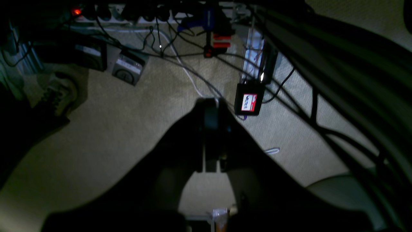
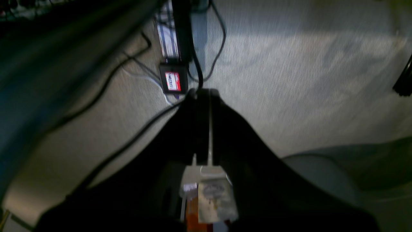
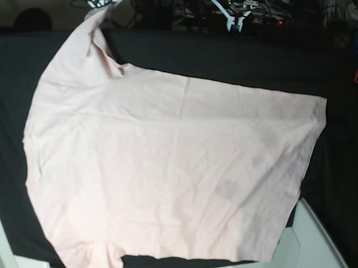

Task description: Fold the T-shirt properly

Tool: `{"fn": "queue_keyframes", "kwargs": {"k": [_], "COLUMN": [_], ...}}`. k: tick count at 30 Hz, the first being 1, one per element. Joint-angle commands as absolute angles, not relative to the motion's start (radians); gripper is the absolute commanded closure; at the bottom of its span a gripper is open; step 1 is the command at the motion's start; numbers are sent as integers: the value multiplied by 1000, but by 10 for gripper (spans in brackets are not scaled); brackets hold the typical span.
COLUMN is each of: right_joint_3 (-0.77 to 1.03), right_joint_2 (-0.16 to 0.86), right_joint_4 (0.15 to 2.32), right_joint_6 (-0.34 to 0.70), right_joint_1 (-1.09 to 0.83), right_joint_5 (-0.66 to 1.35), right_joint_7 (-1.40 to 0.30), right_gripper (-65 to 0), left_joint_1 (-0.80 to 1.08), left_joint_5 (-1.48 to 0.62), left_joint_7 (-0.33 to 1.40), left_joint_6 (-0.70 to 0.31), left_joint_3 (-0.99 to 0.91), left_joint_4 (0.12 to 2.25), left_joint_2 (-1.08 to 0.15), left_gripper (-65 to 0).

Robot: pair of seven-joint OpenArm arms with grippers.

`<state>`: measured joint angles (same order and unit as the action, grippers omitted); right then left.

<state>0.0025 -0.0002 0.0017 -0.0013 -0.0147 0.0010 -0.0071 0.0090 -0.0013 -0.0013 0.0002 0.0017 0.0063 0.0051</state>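
The T-shirt is laid flat, plain side up, long axis left-right; both grippers are pressed together, empty

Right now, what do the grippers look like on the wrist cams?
Both read as black silhouettes. The left gripper has two dark fingers tapering to a narrow, rounded tip. The right gripper has the same black wedge shape, with an orange and pale patch near its base.

Counted items across the three views

One T-shirt is seen on one black table cloth; two grippers, left gripper and right gripper, are counted, jaws closed.
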Motion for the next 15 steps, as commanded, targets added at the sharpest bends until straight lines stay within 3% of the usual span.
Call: {"fn": "queue_keyframes", "kwargs": {"k": [1,15], "right_joint_3": [7,8], "right_joint_2": [-2,-22], "right_joint_4": [2,5], "right_joint_6": [-7,-7], "right_joint_1": [-8,-10], "right_joint_5": [2,2], "right_joint_7": [-2,-2], "right_gripper": [0,0], "left_joint_1": [18,19], "left_joint_5": [-4,-4], "left_joint_7": [1,1], "left_joint_6": [2,2], "left_joint_3": [1,-1], "left_joint_4": [4,42], "left_joint_2": [7,19], "left_gripper": [0,0]}}
